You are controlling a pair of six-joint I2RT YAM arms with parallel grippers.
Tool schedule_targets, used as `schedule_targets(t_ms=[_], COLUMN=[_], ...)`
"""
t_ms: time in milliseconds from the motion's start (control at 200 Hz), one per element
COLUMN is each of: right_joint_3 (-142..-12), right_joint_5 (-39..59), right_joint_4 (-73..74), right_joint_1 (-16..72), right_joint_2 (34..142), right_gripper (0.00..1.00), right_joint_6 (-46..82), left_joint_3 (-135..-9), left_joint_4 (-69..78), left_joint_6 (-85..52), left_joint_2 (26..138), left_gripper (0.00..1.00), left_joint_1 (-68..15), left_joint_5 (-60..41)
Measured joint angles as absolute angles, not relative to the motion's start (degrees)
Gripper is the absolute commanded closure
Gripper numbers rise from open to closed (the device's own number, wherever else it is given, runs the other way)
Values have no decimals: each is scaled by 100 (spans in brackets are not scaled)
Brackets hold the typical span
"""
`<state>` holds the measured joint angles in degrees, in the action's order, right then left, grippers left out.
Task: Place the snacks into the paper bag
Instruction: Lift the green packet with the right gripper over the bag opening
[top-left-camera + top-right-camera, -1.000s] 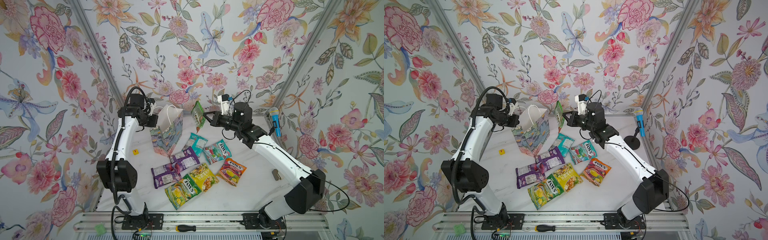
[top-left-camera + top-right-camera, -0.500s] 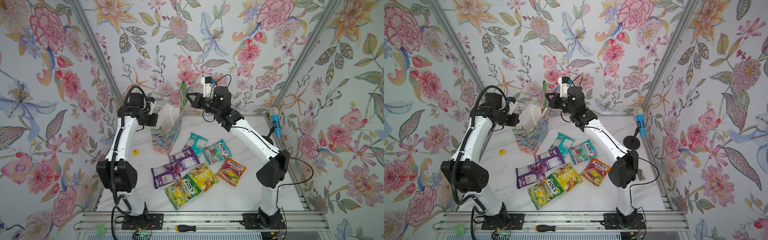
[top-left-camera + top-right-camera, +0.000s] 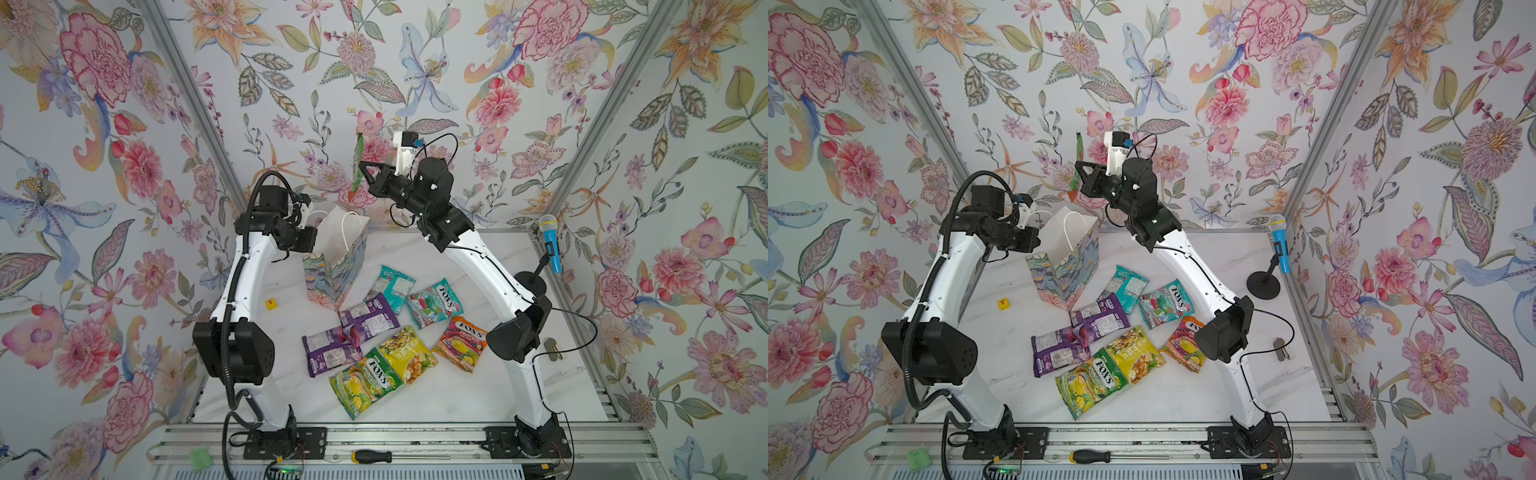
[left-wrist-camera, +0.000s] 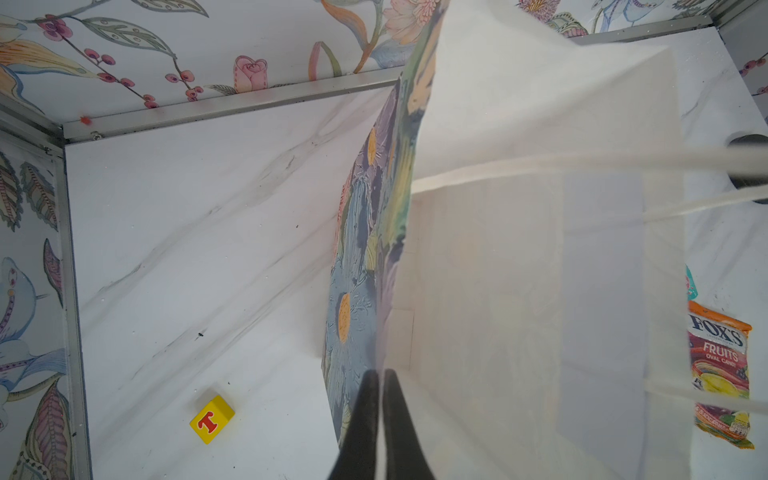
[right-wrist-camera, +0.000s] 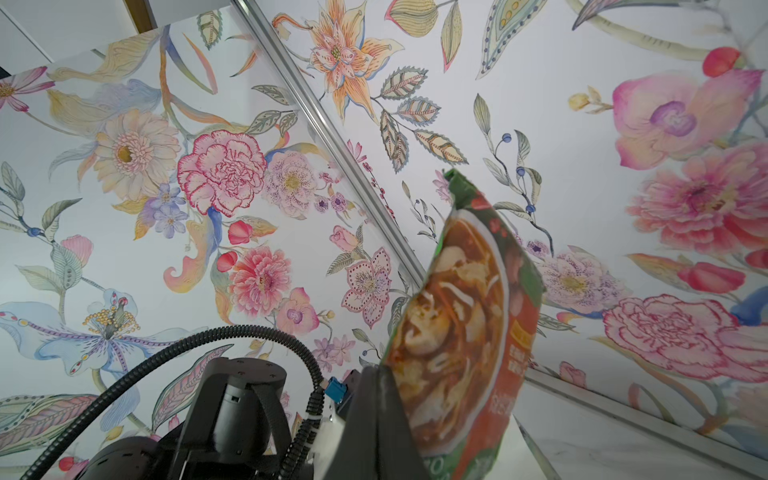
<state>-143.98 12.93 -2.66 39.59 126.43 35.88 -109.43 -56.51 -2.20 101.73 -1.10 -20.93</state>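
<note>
Gripping a green pouch (image 3: 358, 153) in the right pincer (image 3: 363, 168), shut tight on the side edge. Held up high, in the top middle of both top views, thin side to the camera. Sits above the paper bag (image 3: 336, 257) in the frame, not yet down at the mouth. Hard to tell if truly over the mouth or behind it.

Pinching one wall of the bag in the left pincer (image 4: 380, 378), shut on the paper, so as to hold the mouth open. Standing upright, just left of the middle of the frame. Seven more snacks (image 3: 368, 318) not yet packed, flat on the bench (image 3: 457, 395), below and right of the bag, the nearest close beside it.

Might miss. If let go from this high, could fall on the bench or behind the bag. Safer to come down low over the mouth first.

Might slip early. Gripped by one edge only, shiny and floppy, so could swing or slide out on the way.

Could snag on the white cord handles (image 4: 540, 163), seen stretched across the mouth in the left wrist view.

Could knock the bag. Held on one side only, with thin paper walls, so may fold shut or tip over if bumped. With too hard a pull from the left pincer, may bend or tear.
</note>
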Motion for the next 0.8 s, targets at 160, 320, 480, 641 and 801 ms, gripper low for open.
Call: schedule_targets(t_ms=[160,320,480,641,801], right_joint_3=[-14772,-14737,-13876,-12473,-11666], right_joint_5=[1284,1319,1345,1262,1166], right_joint_4=[-309,-596,-499,-292,-38], right_joint_1=[4010,4150,4351,4515,4552], right_joint_2=[13155,13286,12857,12057,11426], right_gripper=[100,100,100,100,100], right_joint_6=[3651,3649,3605,3507,3479], left_joint_3=[-10940,-10936,-10936,-10936,-10936], left_joint_4=[-5649,-5649,-5649,-5651,-5651], left_joint_6=[-220,-220,-220,-220,-220], left_joint_2=[10173,10173,10173,10173,10178], left_gripper=[100,100,100,100,100], left_joint_1=[-110,-110,-110,-110,-110], left_joint_5=[-2126,-2128,-2121,-2075,-2062])
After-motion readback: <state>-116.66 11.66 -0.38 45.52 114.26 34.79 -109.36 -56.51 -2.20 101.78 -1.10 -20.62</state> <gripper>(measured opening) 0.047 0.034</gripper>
